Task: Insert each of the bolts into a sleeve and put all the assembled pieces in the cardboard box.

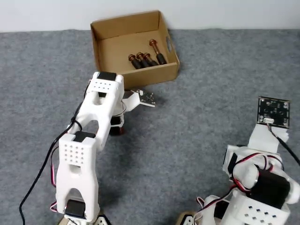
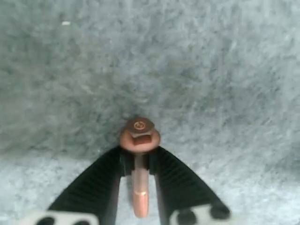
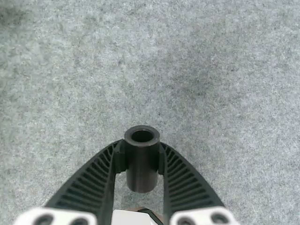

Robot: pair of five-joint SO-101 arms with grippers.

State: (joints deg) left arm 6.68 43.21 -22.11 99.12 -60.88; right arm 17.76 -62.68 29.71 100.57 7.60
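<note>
Nearest to me, on the right, my right gripper (image 3: 140, 150) pinches the black sleeve (image 3: 141, 168) by its sides. The open bore points away from the fingers, so I judge the mouth is left free for a bolt to enter. This arm sits folded close to its base over the grey table (image 1: 197, 117), which suits a steady receiving hand. Farther out on the left, my left arm (image 1: 91, 136) stretches toward the far side. Its left gripper (image 2: 138, 157) is pressed onto the copper bolt (image 2: 139, 136) along the shank. The hex head pokes out past the fingertips and the threaded end sticks out across the fingers. That grip looks workable to me for insertion, since the end that must go into the sleeve sticks out free. The sleeve hangs above the cloth and the bolt is down at the cloth, well apart from each other. Farthest off stands the cardboard box (image 1: 105, 28), open at the top, with four finished pieces (image 1: 146, 58) lying against its right near corner, so this pair seems to be the last.
</note>
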